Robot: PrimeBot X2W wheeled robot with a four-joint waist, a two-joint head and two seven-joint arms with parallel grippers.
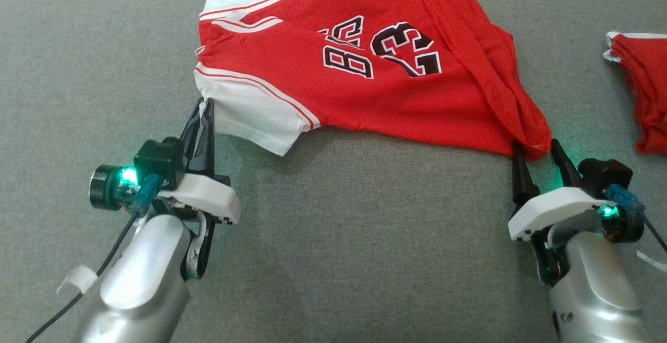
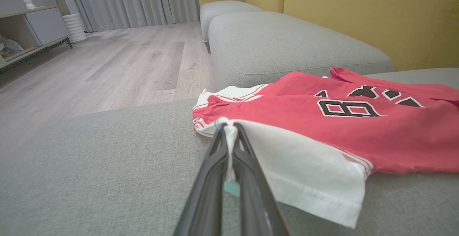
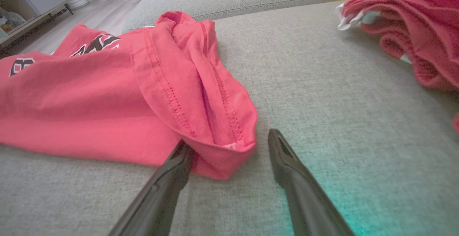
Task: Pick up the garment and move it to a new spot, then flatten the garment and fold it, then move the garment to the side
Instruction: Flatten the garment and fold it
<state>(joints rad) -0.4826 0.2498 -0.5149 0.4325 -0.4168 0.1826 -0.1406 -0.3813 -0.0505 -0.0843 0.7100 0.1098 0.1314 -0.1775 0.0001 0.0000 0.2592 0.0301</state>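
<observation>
On sofa (image 1: 365, 239), left gripper (image 2: 229, 126) clamps jersey (image 1: 333, 93) sleeve (image 2: 304, 168) — right wrist cam: right gripper (image 3: 227, 139) open astride hem (image 3: 215, 121)

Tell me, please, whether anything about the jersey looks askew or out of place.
The red jersey is not flat: its hem edge is rolled into a thick bunched fold that ends between the open jaws of the right gripper. The left gripper is shut on the white sleeve.
</observation>
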